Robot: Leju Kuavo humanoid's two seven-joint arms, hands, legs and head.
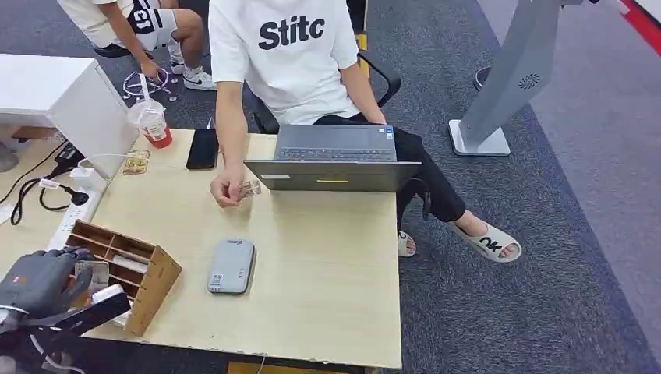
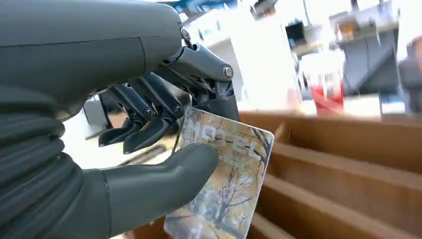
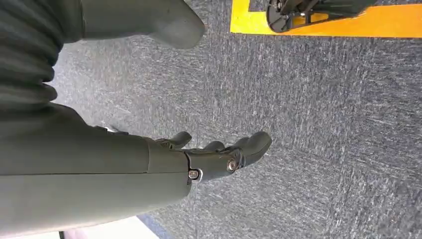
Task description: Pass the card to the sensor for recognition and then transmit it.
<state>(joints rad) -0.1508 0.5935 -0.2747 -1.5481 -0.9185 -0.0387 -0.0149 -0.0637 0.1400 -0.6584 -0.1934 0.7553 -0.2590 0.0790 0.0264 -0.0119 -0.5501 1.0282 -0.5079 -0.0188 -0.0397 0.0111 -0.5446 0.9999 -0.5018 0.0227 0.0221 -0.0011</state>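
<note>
My left hand [image 1: 39, 280] hovers at the table's near left corner, over the wooden slotted card holder [image 1: 152, 273]. It pinches a card [image 2: 229, 179] printed with bare trees and "HOTEL" between thumb and fingers; the same card [image 1: 93, 274] shows beside the hand in the head view. The grey flat sensor [image 1: 231, 266] lies on the table to the right of the holder. My right hand [image 3: 214, 154] hangs over grey carpet, fingers apart and holding nothing.
A person in a white shirt sits across the table behind a grey laptop [image 1: 335, 164], one hand [image 1: 227, 189] holding a small item. A red cup [image 1: 153, 125], black phone [image 1: 203, 148] and power strip [image 1: 74, 206] lie at the far left. A grey stand [image 1: 507, 86] rises at right.
</note>
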